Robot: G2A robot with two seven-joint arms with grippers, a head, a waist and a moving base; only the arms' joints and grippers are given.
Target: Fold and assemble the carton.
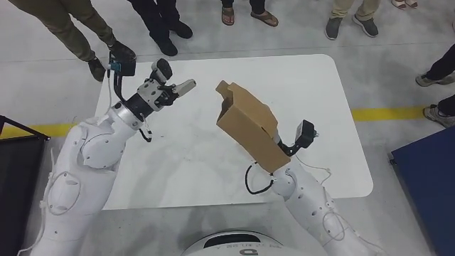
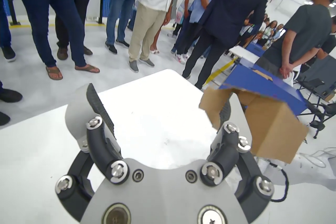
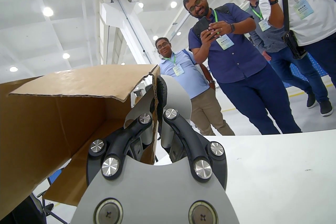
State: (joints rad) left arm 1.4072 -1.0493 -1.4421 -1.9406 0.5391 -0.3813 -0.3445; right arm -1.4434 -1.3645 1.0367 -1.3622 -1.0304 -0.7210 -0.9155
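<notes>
Hovering at the upper left of the top view, the left gripper (image 1: 178, 78) has its fingers spread wide over the white rounded table (image 1: 320, 85). Right of centre, the brown cardboard carton (image 1: 249, 122) tilts above the tabletop with one end flap open. The right gripper (image 3: 158, 89), largely hidden beneath the carton, pinches one wall. A black cable (image 1: 250, 180) loops just below it.

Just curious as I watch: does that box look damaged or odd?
Yes. The carton hangs tilted above the table, pinched by the right gripper, and its edge there looks torn and ragged.
</notes>
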